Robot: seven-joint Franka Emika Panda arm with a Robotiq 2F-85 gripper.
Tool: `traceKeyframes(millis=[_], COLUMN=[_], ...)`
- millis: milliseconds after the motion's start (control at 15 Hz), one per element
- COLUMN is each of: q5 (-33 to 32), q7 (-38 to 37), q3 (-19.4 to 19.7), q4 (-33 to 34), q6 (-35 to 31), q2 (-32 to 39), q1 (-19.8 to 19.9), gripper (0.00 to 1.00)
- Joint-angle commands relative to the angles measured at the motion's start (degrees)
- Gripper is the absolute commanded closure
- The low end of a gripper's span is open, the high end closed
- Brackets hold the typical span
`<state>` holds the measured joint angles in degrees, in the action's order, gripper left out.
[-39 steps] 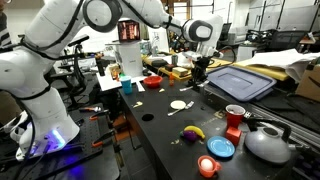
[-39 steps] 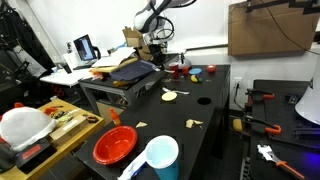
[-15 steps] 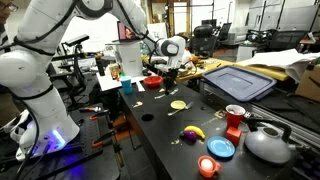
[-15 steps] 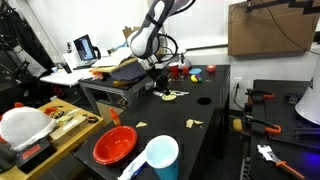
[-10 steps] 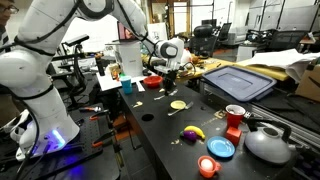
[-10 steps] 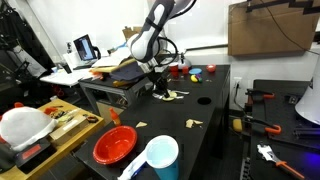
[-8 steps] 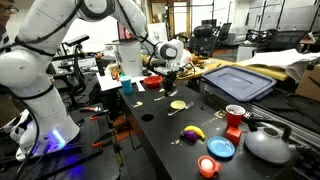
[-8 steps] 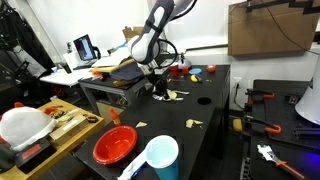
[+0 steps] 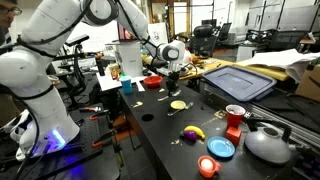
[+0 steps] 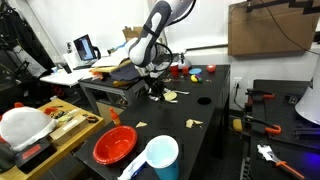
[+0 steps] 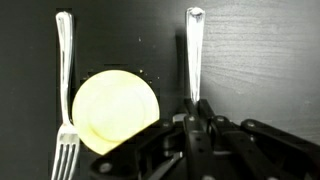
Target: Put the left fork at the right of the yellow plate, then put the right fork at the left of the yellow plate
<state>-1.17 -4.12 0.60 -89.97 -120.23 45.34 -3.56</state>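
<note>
Your claw is hanging low over the counter, and it is holding one fork between its closed fingers. In the wrist view the fingers are sitting on both sides of the lower end of this fork, very near to each other. They are already pressing the metal, not only framing it.

The yellow plate is lying flat on the counter just beside this fork. It is lying between this fork and the second fork, which is running along the opposite side, close against the rim, parallel to the first one. In both exterior views the forks are showing as thin strips; the plate is showing too, just beside the arm's end.

I am judging that you are setting down one fork. Only one fork is lying beside the plate at the start, but the pictures are not telling me which of the two transfers this is.

For the next move, I am advising you to make sure the fingers are clamping the thin handle firmly. Then lay it down on this side of the plate, parallel again, and let go. A flat fork may be slipping on a hard counter, and the plate is near enough for a finger to be pushing it.
</note>
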Motion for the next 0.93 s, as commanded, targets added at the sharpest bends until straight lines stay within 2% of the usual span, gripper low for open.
traceKeyframes(millis=[0,400,733,800,867], q5=[-0.3,-0.7,-0.7,-0.7,-0.8], q7=[-3.1,-3.7,-3.3,-3.5,-3.2], q3=[0.8,1.8,1.9,2.0,2.0], q4=[3.7,5.3,3.4,3.2,3.2], q6=[0.0,0.2,0.2,0.6,0.9], q2=[2.4,5.0,4.3,4.2,4.0], q1=[-0.4,-0.3,-0.1,-0.1,-0.1], gripper=[0.98,0.98,0.98,0.75,0.66])
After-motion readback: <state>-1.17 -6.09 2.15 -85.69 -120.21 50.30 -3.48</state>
